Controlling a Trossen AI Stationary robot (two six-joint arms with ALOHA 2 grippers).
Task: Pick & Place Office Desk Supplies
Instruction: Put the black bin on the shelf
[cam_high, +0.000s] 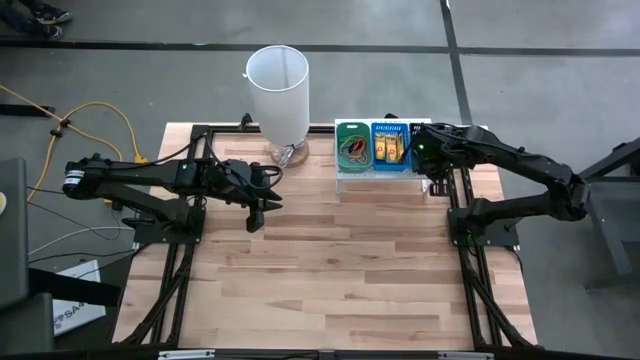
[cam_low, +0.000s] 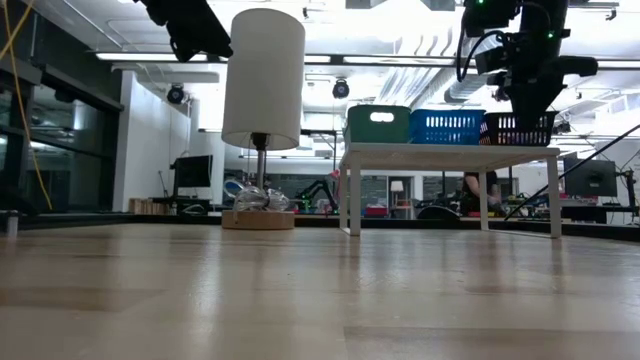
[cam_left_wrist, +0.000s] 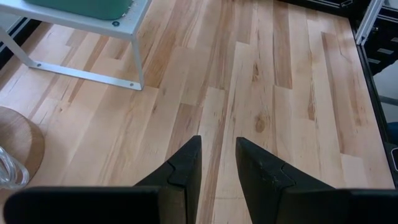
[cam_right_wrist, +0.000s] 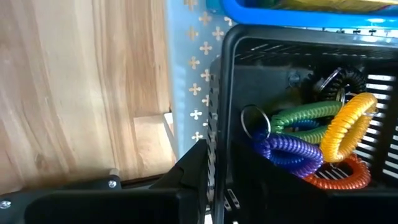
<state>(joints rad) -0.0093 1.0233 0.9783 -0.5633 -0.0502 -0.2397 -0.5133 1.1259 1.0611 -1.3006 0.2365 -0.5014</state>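
Only wrist view shows coils (cam_right_wrist: 311, 146).

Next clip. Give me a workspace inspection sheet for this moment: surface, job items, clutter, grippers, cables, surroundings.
Surface: wooden table, bare in front; small white stand at the back.
Job items: green tray, blue tray and black tray on the stand; coiled loops in the black one.
Clutter: white lamp.
Grippers: left gripper open over bare wood, empty; right gripper at the black tray's wall.
Cables: yellow cable on the floor.
Surroundings: open workshop, monitors.
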